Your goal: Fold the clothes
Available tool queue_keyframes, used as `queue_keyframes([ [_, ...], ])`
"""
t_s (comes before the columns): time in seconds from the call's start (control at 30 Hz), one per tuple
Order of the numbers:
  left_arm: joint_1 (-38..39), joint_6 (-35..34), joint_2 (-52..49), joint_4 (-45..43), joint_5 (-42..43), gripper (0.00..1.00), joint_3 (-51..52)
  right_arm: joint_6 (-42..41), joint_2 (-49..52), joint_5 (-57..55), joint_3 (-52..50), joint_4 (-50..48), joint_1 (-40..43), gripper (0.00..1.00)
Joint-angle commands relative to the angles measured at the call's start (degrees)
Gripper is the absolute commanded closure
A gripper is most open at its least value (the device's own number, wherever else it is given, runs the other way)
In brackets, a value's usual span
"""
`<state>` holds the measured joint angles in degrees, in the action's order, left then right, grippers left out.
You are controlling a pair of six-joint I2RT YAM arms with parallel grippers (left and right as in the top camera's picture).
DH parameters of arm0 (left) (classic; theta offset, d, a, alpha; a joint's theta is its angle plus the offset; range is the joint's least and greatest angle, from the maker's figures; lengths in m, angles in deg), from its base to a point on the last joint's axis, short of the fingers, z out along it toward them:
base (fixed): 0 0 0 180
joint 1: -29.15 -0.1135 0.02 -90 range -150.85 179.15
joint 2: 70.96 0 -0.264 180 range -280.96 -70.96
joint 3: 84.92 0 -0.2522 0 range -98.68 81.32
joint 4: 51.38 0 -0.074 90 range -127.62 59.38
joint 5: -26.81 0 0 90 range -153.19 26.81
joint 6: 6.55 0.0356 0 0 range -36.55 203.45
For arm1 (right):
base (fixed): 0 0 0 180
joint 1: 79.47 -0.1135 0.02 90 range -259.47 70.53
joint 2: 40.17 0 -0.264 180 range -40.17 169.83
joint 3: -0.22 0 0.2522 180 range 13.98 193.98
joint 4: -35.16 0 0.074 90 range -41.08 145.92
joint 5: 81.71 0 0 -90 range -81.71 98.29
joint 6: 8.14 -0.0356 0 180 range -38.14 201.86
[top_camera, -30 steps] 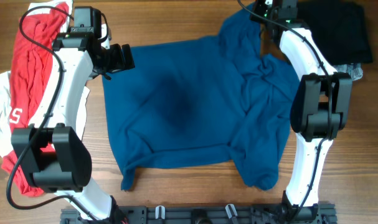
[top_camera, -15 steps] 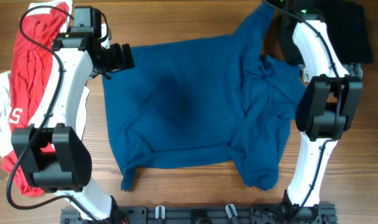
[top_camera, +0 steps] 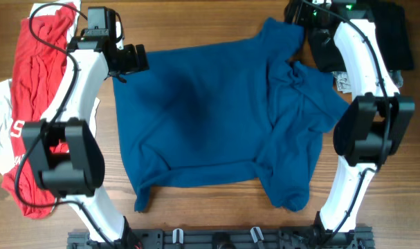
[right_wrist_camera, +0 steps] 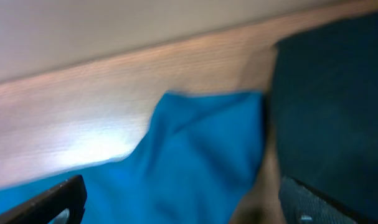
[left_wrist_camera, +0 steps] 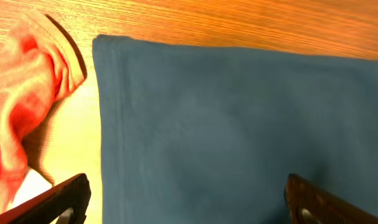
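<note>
The clothes are chiefly a dark blue T-shirt (top_camera: 210, 117) spread flat on the wooden table, its right side rumpled and folded over. One sleeve (top_camera: 279, 34) lies stretched toward the far edge. My right gripper (top_camera: 301, 15) hovers open just beyond that sleeve. In the right wrist view blue fabric (right_wrist_camera: 195, 155) lies under the open gripper (right_wrist_camera: 182, 208), nothing held. My left gripper (top_camera: 135, 59) stands open at the shirt's far left corner. In the left wrist view its jaws (left_wrist_camera: 189, 205) straddle the shirt's hem (left_wrist_camera: 108, 124) without touching it.
Red and white shirts (top_camera: 33, 69) lie heaped along the left edge; the red fabric (left_wrist_camera: 27, 106) shows beside my left fingers. A black garment (top_camera: 386, 34) sits at the far right corner, also in the right wrist view (right_wrist_camera: 332, 106). A dark rack (top_camera: 216, 238) runs along the front edge.
My right gripper held the sleeve near the far edge, then opened and let it go; the sleeve now lies flat. The left arm shifted slightly and stayed open.
</note>
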<state>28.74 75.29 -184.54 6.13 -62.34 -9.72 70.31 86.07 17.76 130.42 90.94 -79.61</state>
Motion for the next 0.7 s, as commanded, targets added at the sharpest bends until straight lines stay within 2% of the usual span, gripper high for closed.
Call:
queue_keyframes([
  [0.0,-3.85,2.03,-5.25,-4.33,-1.53,0.0,-0.9,1.09,-1.97,4.98,0.92,5.4,-2.69,0.01],
  [0.03,-4.76,2.49,-6.45,-5.95,-0.96,0.02,-0.9,1.11,-1.97,4.31,0.81,6.38,-3.37,0.0],
  [0.1,-5.6,5.29,-8.11,-7.63,1.7,0.15,-0.9,1.09,-1.97,2.97,0.81,6.75,-4.31,0.0],
  [0.13,-5.64,5.68,-8.79,-8.35,1.68,0.23,-0.9,1.11,-1.97,2.78,0.81,6.69,-4.66,0.12],
  [0.17,-5.62,6.67,-9.18,-8.85,2.01,0.26,-0.9,1.11,-1.97,2.8,0.81,6.64,-4.85,0.14],
  [0.23,-5.38,7.26,-10.01,-10.32,3.08,0.35,-0.9,1.09,-1.97,2.8,0.81,6.49,-5.09,0.38],
  [0.27,-5.27,8.22,-10.45,-10.93,4.55,0.42,-0.9,1.07,-1.97,2.8,0.81,6.47,-5.11,0.47],
  [0.3,-5.07,9.05,-11.04,-11.87,6.21,0.62,-0.9,1.07,-1.95,2.8,0.81,6.47,-5.11,0.57],
  [0.33,-4.87,9.31,-11.69,-12.72,6.93,0.76,-0.9,1.07,-1.97,2.8,0.81,6.47,-5.11,0.6],
  [0.37,-4.68,9.27,-12.17,-13.44,6.91,0.81,-0.9,1.05,-1.97,2.8,0.79,6.47,-5.11,0.61],
  [0.4,-4.42,9.27,-13.2,-14.32,6.84,0.91,-0.9,1.09,-1.97,2.78,0.7,6.47,-5.11,0.61],
  [0.47,-4.24,9.27,-14.58,-14.97,6.8,0.96,-0.9,1.11,-1.97,2.75,0.55,6.49,-5.11,0.61],
  [0.67,-4.39,9.03,-16.96,-15.56,2.47,0.96,-0.9,1.11,-1.95,2.75,0.44,6.6,-5.11,0.61],
])
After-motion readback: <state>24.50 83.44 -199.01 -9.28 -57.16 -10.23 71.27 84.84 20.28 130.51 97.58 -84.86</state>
